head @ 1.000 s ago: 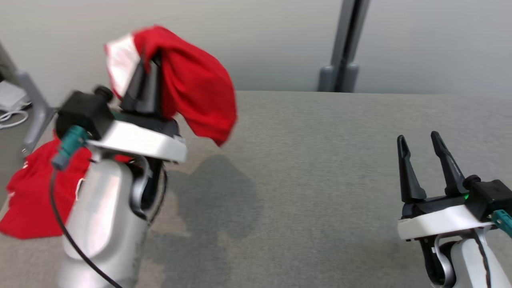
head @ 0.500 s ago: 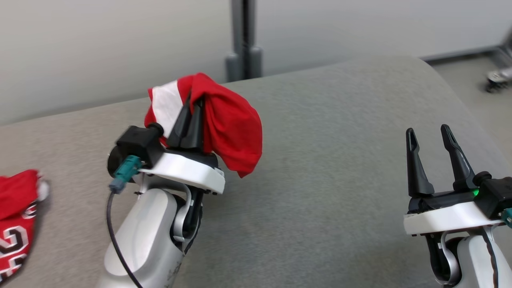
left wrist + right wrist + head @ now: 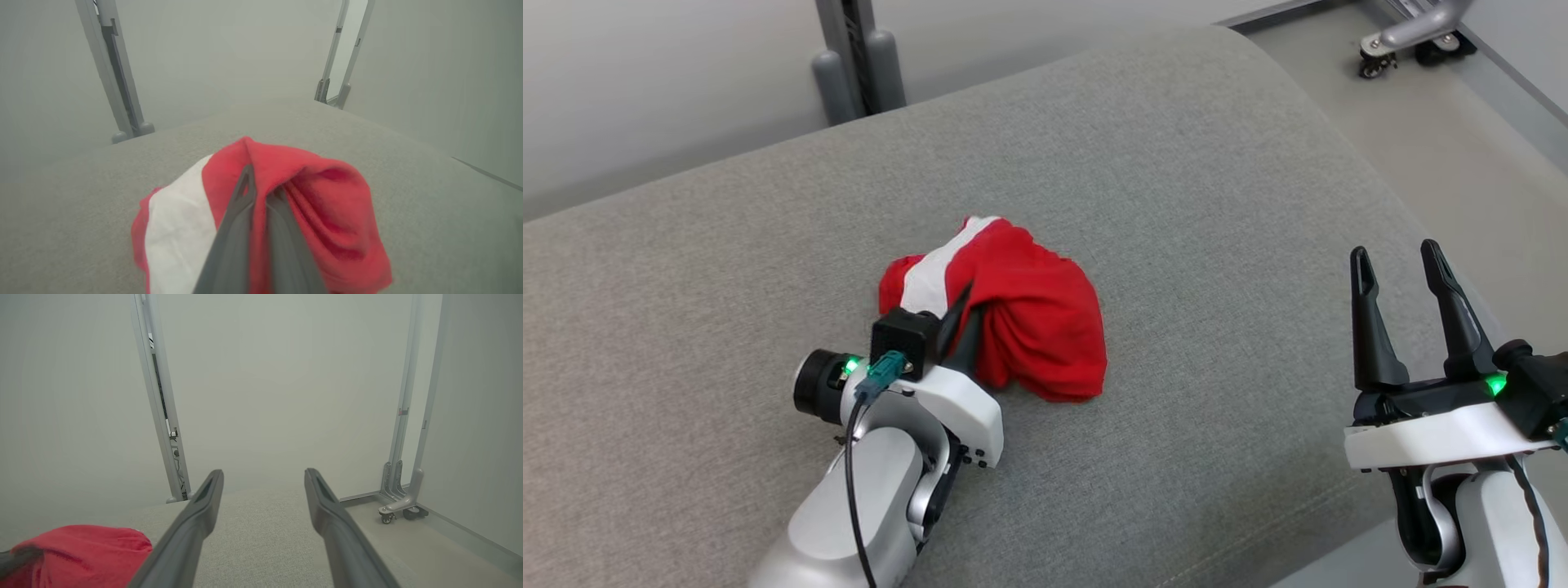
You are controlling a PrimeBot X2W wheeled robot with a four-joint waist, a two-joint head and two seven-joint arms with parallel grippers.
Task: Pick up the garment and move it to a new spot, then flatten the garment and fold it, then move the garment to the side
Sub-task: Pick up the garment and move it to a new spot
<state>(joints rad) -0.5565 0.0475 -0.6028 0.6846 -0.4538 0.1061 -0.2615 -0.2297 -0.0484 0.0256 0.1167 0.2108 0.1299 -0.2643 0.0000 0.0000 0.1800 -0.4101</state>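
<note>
Garment (image 3: pixel 1037 327), a bunched red and white cloth, lies in the middle of the grey padded counter (image 3: pixel 1217 204), pinched tight by the left hand (image 3: pixel 968 298). Right hand (image 3: pixel 1395 251) gapes wide, empty. Let go softly, then smooth it.

Shows a red garment (image 3: pixel 1037 327) with a broad white band, bunched into a wrinkled heap. Rests near the middle of the grey cushioned surface (image 3: pixel 1217 204), white band on its left. Sits pinched at its near edge by the closed left gripper (image 3: pixel 970 304).
</note>
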